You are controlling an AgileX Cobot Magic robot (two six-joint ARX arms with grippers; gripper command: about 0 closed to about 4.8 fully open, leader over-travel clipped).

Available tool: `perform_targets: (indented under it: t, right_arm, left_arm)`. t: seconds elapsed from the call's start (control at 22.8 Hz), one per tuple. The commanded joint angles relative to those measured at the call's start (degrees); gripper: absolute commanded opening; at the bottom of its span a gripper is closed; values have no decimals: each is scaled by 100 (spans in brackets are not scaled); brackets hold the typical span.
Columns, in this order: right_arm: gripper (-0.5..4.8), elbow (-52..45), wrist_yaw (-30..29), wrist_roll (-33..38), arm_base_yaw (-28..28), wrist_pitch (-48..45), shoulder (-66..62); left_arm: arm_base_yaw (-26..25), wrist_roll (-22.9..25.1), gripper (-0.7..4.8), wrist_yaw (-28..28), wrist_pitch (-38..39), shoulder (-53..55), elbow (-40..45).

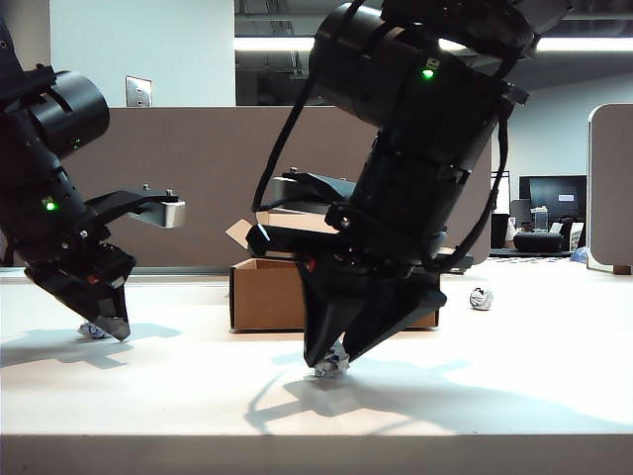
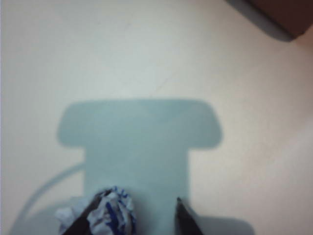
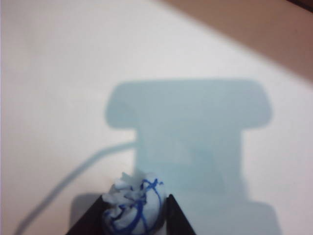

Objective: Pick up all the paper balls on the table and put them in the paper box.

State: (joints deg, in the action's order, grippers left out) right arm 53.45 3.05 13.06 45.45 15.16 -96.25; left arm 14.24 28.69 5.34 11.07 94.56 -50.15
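Three paper balls lie on the off-white table (image 1: 178, 386). My left gripper (image 1: 107, 325) is down at the table on the left, over one paper ball (image 1: 92, 331). In the left wrist view that ball (image 2: 115, 215) lies against one finger (image 2: 83, 223), with a clear gap to the other finger (image 2: 188, 220), so the left gripper (image 2: 141, 196) is open. My right gripper (image 1: 334, 354) stands in front of the paper box (image 1: 272, 294), shut on a second ball (image 3: 137, 208) that touches the table (image 1: 332, 363). The third ball (image 1: 481, 298) lies far right.
The box's flaps (image 1: 242, 235) fold outward behind the right arm. A grey-brown divider panel (image 1: 198, 178) runs along the table's far edge. A corner of the box (image 2: 281, 14) shows in the left wrist view, and its brown side (image 3: 254, 29) in the right wrist view.
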Motion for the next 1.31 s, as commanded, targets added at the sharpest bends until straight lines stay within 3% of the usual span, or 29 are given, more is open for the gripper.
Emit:
perform_targets:
  t: [0.04, 0.09, 0.57, 0.96, 1.14, 1.31]
  right_arm:
    - [166, 42, 24, 0, 4, 2, 24]
    - [166, 42, 24, 0, 4, 7, 24]
    - [147, 684, 236, -345, -155, 251, 118]
    - [116, 1593, 262, -612, -251, 614, 118]
    - [116, 1921, 424, -787, -332, 592, 116]
    - [116, 2177, 452, -885, -822, 363, 111]
  left_arm:
    - [7, -20, 15, -20, 208, 144, 26]
    - [7, -22, -7, -20, 212, 138, 20]
    - [7, -407, -6, -9, 538, -321, -345]
    - [7, -570, -6, 439, 702, -1073, -1021]
    - [9, -933, -6, 1062, 743, -1075, -1471]
    - [122, -1469, -6, 1908, -114, -1029, -1539]
